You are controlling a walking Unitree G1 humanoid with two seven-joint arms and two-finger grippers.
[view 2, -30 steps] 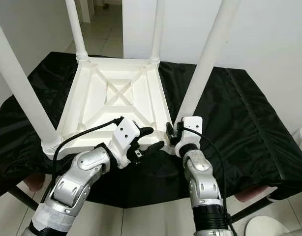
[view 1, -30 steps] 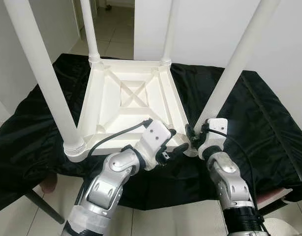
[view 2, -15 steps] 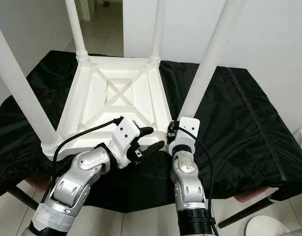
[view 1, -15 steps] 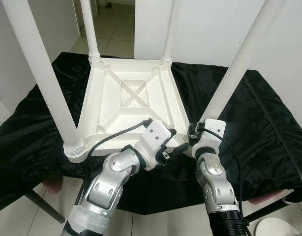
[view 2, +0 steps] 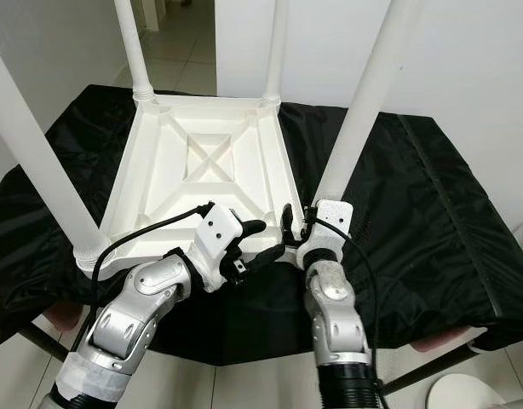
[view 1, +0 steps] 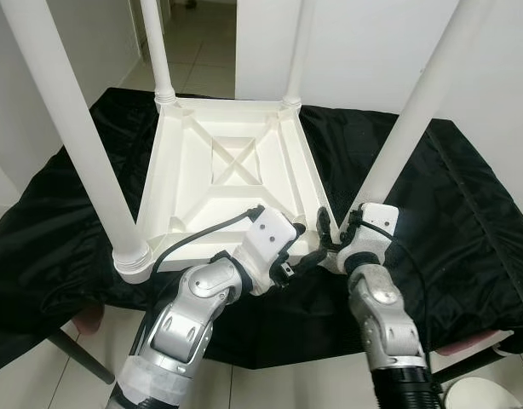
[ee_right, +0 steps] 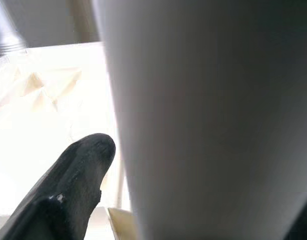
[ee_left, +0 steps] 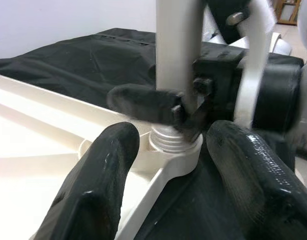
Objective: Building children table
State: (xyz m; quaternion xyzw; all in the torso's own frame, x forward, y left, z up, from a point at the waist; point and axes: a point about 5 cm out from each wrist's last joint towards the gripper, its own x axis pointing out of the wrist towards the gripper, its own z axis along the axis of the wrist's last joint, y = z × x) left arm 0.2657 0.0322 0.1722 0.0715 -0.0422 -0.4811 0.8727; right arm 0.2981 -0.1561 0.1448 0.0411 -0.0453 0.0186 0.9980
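Item: white plastic children's table, inverted, underside up, resting on a black cloth (view 1: 466, 213) that covers a larger table; tiled floor (view 1: 198, 60) beyond. Count, left to right: one tabletop (view 1: 227, 183) with a crossed rib pattern; four white legs standing up from its corners, namely near-left leg (view 1: 70, 128), far-left leg (view 1: 157, 51), far-right leg (view 1: 297, 51) and near-right leg (view 1: 410, 119); two grippers. The left gripper (view 1: 306, 249) sits at the near-right corner of the tabletop, its fingers (ee_left: 101, 175) apart on either side of the corner socket (ee_left: 176, 142), touching or just beside it, clamped on nothing. The right gripper (view 1: 336, 232) is at the foot of the near-right leg, its fingers (ee_right: 76, 170) set around the shaft just above the ribbed collar; the wrist view has the leg between them, but they stand open around it, not clamped on it. Step in hand, by judgement: seating or twisting this last leg into its socket. Risks: the leg leans outward more than the others, so it may be cross-threaded or only partly home, and further turning could jam it; the smooth round shaft could slip in the fingers; a hard push could slide the light tabletop over the loose cloth, since the left gripper only brackets the corner; the two grippers work very near each other and could collide.
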